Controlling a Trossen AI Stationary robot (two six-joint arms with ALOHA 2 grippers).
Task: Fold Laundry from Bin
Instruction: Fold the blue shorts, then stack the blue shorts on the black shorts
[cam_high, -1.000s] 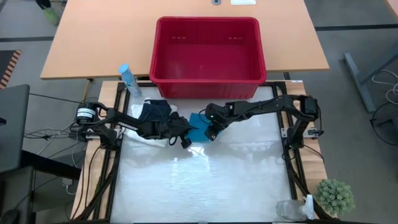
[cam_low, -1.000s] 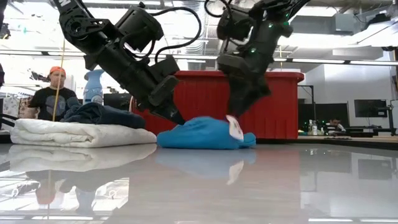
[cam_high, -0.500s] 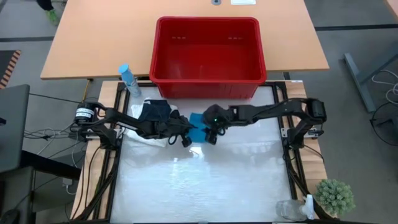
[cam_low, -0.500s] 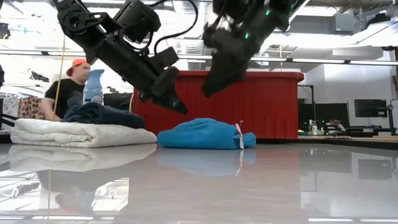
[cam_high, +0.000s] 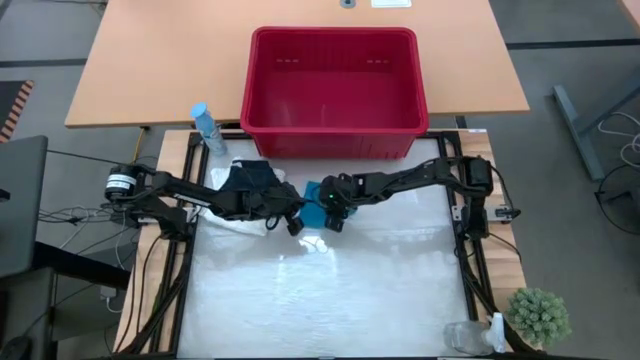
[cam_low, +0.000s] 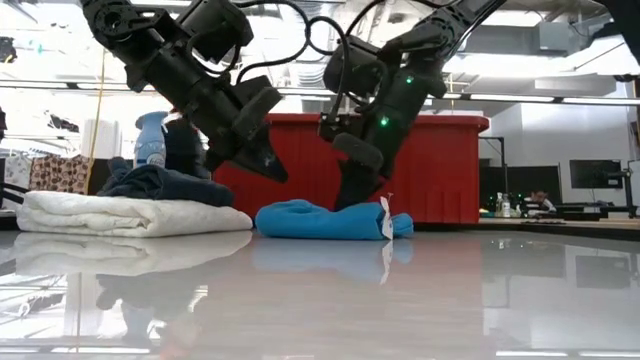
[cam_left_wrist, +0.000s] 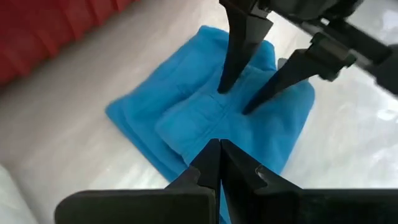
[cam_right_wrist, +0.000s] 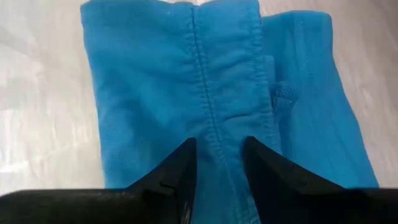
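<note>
Premises: an open-plan robotics lab or workshop. Evidence: two dark robot arms (cam_high: 400, 182) mounted on a framed white work surface (cam_high: 330, 290), cabling trailing off its side; a wooden table (cam_high: 150, 60) on grey flooring; in the low view, ceiling strip lighting (cam_low: 540, 98), monitors (cam_low: 590, 175) and a seated person (cam_low: 182, 145) beyond.
</note>
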